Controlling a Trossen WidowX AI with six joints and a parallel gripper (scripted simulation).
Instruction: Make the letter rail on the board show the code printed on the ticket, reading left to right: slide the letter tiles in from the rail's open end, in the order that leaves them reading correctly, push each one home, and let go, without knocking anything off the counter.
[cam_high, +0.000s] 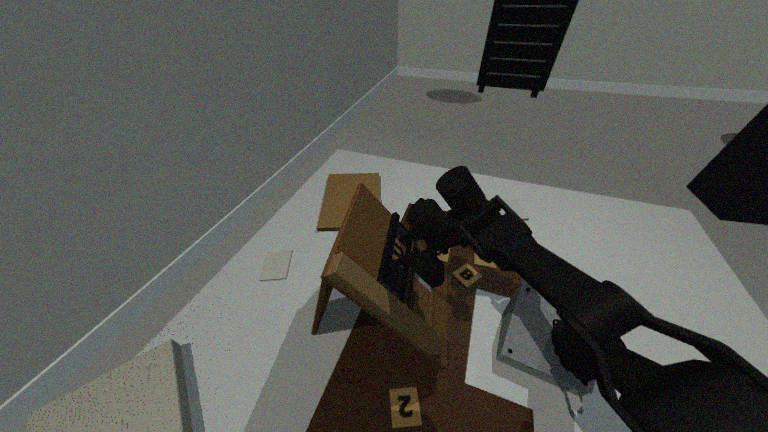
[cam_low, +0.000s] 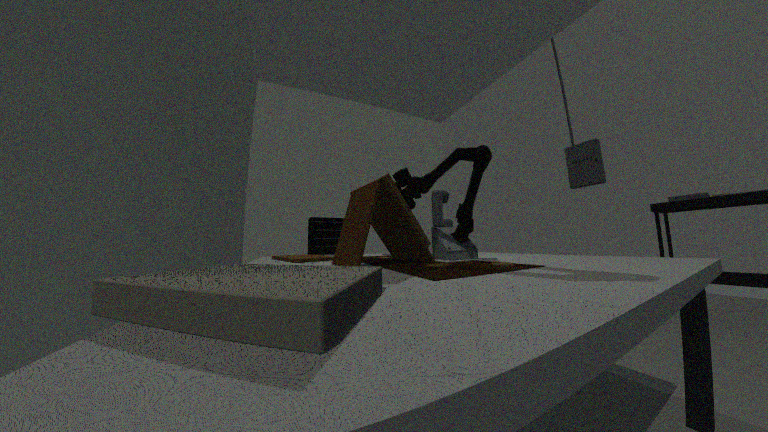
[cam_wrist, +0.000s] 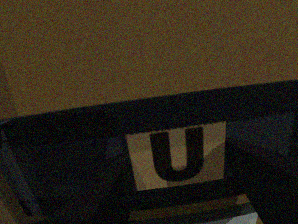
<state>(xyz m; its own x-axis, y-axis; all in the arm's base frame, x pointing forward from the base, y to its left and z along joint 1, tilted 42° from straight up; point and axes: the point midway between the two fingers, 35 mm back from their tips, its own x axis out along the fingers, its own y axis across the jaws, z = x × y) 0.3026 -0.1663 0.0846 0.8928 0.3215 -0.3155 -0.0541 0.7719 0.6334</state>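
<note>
The tilted wooden board carries the black letter rail. My gripper is shut on the U tile, at the rail, with the U upright below the rail's upper bar in the wrist view. Dark tile edges show beside the fingers in the top view, unreadable. The ticket on the board is mostly hidden by the gripper. A B tile and a 2 tile lie on the brown mat. Another tile is partly hidden behind the arm.
A thick beige slab lies on the counter in front of the board. A flat wooden panel lies behind it, and a small pale square lies to its left. The grey arm base stands right of the mat.
</note>
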